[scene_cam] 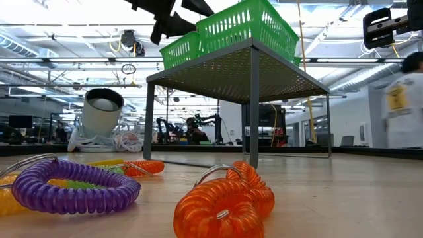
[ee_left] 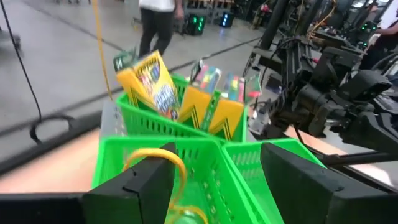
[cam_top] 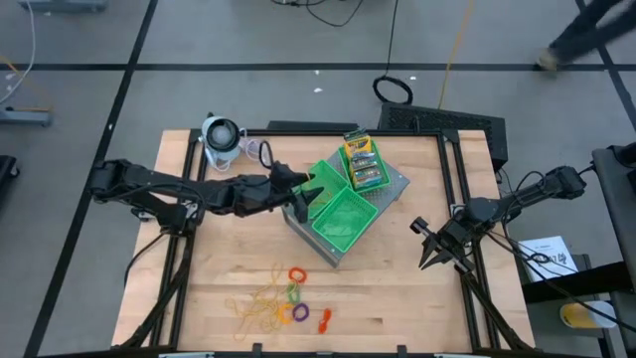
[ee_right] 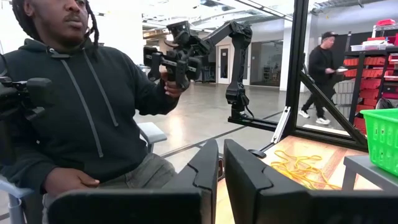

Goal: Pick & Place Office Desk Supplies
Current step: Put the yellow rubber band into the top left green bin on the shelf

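While the left pincer (cam_top: 303, 194) hung over the green trays (cam_top: 343, 221) in the middle of the desk (cam_top: 397, 288), its fingers were spread wide, and in the left wrist view a loop of yellow rubber band (ee_left: 163, 163) sat at the tip of the left one, over one tray. Couldn't tell if the band was touching a finger or just lying in the tray.

The three card boxes (cam_top: 362, 159) were already in the back tray, standing on edge and leaning against each other; the wrist shot showed the yellow-orange one (ee_left: 152, 84) tilted next to the other two.

The rest of the stuff was on the wood at the front of the desk: a tangle of tan rubber bands (cam_top: 258, 310) with the little coiled rings just beside it. From the low view the purple ring (scene_cam: 76, 187) and an orange ring (scene_cam: 225, 201) lay apart from each other.

The right pincer (cam_top: 437, 251) waited at the right edge of the desk, well away from the trays, fingers nearly closed with only a thin gap and nothing in them. A grey-white round gadget (cam_top: 221, 139) stood at the back left corner.
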Available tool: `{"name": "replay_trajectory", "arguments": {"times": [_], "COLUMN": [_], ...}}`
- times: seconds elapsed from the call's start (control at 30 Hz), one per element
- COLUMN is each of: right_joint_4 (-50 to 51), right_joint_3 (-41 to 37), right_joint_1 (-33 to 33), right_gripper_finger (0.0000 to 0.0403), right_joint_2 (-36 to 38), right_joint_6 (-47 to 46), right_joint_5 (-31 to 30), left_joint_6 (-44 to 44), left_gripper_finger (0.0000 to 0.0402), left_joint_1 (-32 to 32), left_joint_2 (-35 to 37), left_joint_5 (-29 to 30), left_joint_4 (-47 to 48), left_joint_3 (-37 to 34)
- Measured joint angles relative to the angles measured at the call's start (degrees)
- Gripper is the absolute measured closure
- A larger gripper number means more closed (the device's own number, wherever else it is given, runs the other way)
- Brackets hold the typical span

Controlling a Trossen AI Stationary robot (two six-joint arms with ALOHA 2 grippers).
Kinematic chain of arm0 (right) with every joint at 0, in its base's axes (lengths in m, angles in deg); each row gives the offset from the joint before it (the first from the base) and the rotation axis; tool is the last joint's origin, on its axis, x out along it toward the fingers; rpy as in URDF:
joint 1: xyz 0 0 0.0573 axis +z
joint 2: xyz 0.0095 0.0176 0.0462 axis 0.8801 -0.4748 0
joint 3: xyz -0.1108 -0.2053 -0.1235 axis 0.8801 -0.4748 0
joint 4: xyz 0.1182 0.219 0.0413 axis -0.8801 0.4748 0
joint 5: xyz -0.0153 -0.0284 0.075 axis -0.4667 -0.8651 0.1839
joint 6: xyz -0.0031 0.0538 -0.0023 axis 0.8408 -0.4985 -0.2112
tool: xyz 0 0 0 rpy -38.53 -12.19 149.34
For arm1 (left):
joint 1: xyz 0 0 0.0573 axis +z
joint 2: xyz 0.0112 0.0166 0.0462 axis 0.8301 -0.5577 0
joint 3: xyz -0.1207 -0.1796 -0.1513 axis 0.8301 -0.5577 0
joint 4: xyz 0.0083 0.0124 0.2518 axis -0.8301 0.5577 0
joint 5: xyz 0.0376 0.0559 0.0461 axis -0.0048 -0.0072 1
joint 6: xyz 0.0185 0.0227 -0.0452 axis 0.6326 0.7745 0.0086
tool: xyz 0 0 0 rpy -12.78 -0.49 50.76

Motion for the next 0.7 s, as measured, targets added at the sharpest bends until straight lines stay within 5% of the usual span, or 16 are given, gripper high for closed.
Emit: {"name": "replay_trajectory", "arguments": {"times": [0.17,0.37,0.53,0.7], "right_joint_4": [0.02,0.02,0.00,0.00], "right_joint_3": [-0.01,0.01,0.00,0.00], "right_joint_1": [-0.01,-0.01,0.00,0.00], "right_gripper_finger": [0.0383,0.0383,0.0383,0.0383], "right_joint_2": [-0.01,-0.01,0.00,0.00], "right_joint_6": [0.00,-0.01,0.00,-0.01], "right_joint_5": [0.00,0.00,0.00,0.00], "left_joint_6": [-9.77,-16.58,-14.71,-13.62], "left_gripper_finger": [0.0156,0.0156,0.0156,0.0156], "left_joint_1": [0.68,4.79,6.12,6.22], "left_joint_2": [0.00,0.02,0.02,0.06], "left_joint_5": [-1.82,-15.07,-14.24,-13.17], "left_joint_4": [1.88,12.09,28.72,32.93], "left_joint_3": [0.00,5.51,13.76,16.46]}}
